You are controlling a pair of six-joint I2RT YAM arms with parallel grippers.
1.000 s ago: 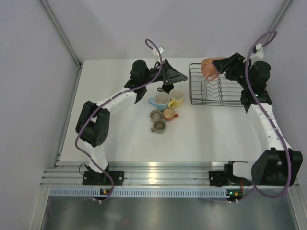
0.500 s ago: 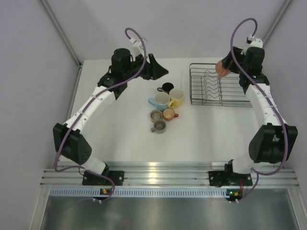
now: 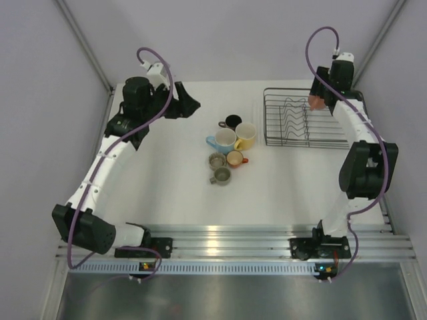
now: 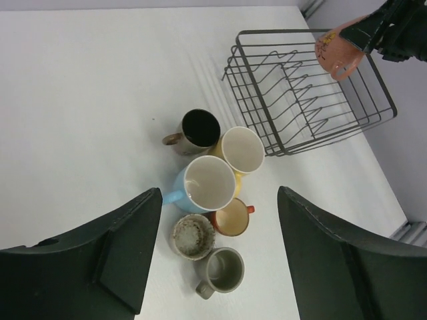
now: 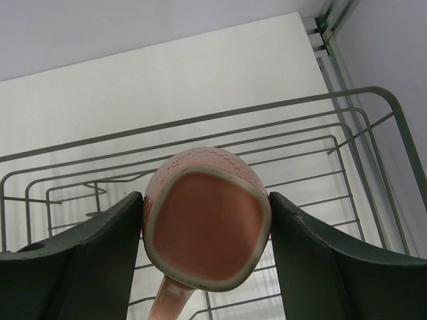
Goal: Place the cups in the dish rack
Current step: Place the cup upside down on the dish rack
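Step in hand: set pink cup (image 5: 203, 207) into rack (image 4: 293, 100), not yet seated.
Right gripper (image 5: 207, 260) clamped on the cup's sides, mouth up toward the wrist, handle pointing down, above rack's far half just right of the wavy dividers; contact with wires unclear. Best to go straight down, keep handle off the wires, let go only once cup rests firm. Left gripper (image 4: 220, 260) spread wide, empty, well left of rack. Six other cups (image 4: 207, 183) bunched just left of rack, none inside.
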